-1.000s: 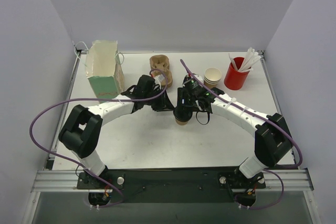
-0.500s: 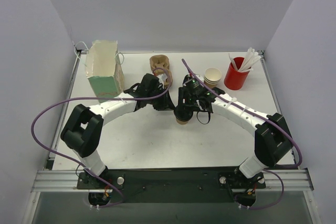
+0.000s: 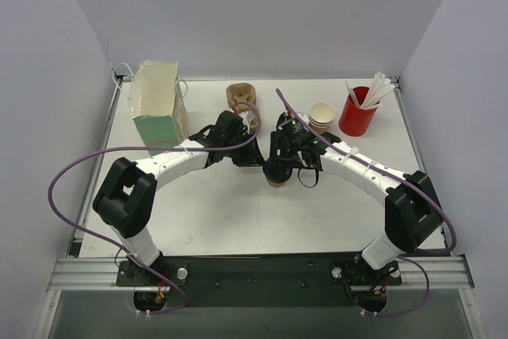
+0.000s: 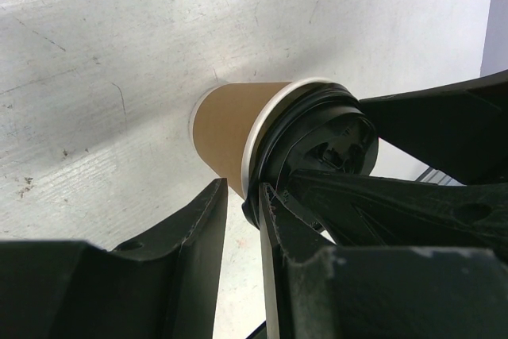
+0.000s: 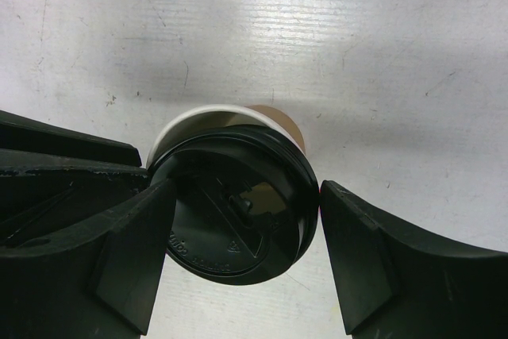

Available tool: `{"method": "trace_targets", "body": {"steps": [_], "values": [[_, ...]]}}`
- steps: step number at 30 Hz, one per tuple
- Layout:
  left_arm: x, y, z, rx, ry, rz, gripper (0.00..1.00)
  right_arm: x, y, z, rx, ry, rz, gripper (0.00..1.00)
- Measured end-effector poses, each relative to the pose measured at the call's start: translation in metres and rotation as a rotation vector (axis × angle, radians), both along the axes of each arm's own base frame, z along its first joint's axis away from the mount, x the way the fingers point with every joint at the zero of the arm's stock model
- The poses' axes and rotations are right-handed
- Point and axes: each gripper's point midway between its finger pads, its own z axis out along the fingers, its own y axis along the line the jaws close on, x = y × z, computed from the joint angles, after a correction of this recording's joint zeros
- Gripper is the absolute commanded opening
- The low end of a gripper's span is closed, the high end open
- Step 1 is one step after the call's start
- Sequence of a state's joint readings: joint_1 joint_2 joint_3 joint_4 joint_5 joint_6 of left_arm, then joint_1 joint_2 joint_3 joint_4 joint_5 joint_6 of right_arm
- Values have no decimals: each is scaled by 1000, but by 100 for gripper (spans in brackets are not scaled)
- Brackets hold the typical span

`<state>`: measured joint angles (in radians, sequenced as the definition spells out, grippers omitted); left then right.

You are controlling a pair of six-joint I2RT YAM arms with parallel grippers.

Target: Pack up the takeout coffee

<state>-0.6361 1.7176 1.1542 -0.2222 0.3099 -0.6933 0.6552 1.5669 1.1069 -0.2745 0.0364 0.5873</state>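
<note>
1. Where the top view looks down on the worktop (image 3: 238,212), the right claw (image 3: 275,171) sits over the takeout coffee (image 3: 275,184). The cup stands upright directly beneath the claw, and only a sliver of its brown wall shows. The left claw (image 3: 242,156) is just beside the right one. The cup carrier (image 3: 238,93) lies beyond both claws, and the paper bag (image 3: 156,105) is well off to the left claw's outer side.
2. In the left wrist view, the cup's black lid (image 4: 333,136) lies just ahead of the left claw's tips. This claw is drawn in to a slim gap and holds nothing I can make out. Whether its tips touch the rim, I cannot tell.
3. In the right wrist view, the lid fills the space between the right claw's fingers (image 5: 131,260), which are closed to its width, one against each side.
4. The step looks like fitting the lid onto the cup. In a later lift, a hold on the lid alone could pop it off, so gripping lower on the paper wall, squeezing gently and rising straight would be safer. The left claw should back away first.
</note>
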Motion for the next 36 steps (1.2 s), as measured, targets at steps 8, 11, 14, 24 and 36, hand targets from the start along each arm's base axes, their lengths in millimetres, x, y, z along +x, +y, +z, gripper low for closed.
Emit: {"method": "trace_targets", "body": {"steps": [8, 11, 14, 24, 36], "values": [[2, 0, 1, 2, -5, 5, 33, 3, -1, 2, 4, -3, -4, 68], [1, -1, 1, 2, -5, 4, 33, 4, -3, 2, 4, -1, -7, 68], [1, -1, 2, 2, -6, 3, 33, 4, -4, 2, 7, 5, -8, 68], [2, -3, 4, 0, -9, 2, 33, 8, -6, 5, 12, 10, -13, 68], [3, -2, 6, 1, -8, 9, 33, 16, -7, 5, 14, 16, -22, 68]]}}
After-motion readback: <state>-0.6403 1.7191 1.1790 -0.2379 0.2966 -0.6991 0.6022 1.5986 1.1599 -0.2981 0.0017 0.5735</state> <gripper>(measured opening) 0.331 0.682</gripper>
